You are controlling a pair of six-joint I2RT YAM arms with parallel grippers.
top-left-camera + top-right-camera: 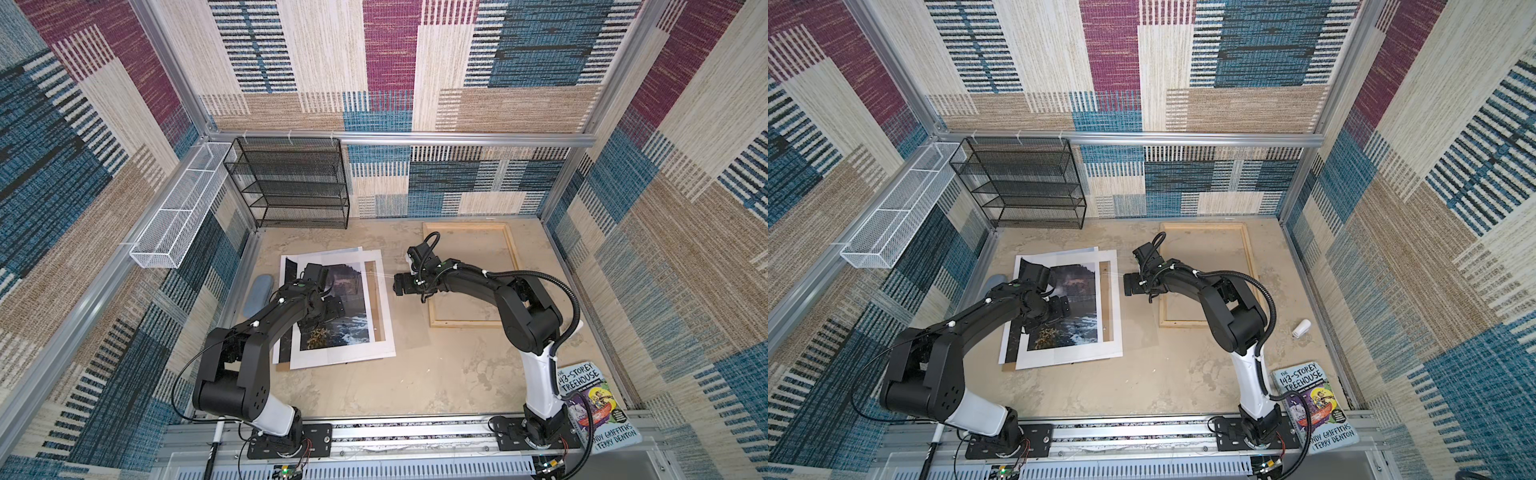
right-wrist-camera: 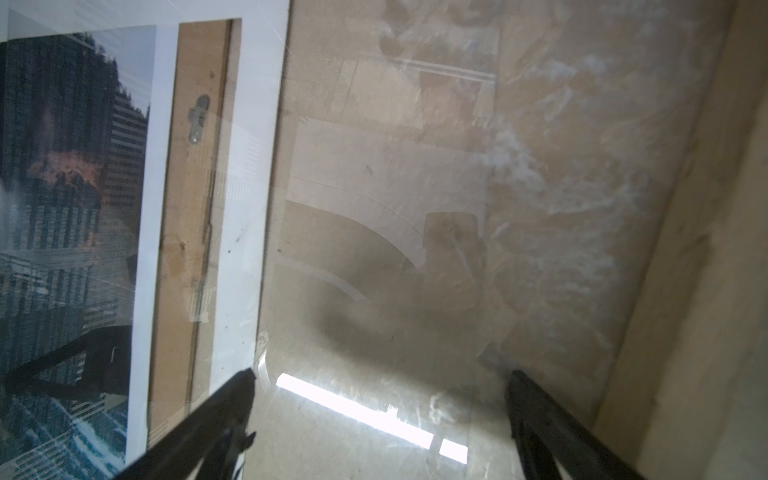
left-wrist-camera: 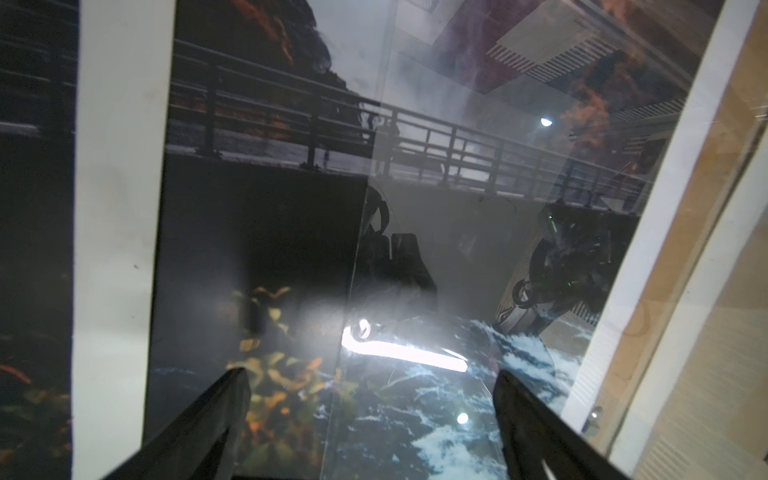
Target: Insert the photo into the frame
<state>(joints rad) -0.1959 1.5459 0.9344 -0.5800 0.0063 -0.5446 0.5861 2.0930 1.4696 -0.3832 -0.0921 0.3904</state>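
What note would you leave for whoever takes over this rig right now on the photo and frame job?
Left hand: open, empty, over the dark waterfall paper photo.
Right hand: open, empty, above the beige table between photo and thin pale wooden rectangular frame.
Photo: flat under a white mat board at the table's left, not in the frame.
Frame: flat at back right, nothing in it.
Done: nothing yet. Left: grasp photo, carry it across, lay it inside the frame.
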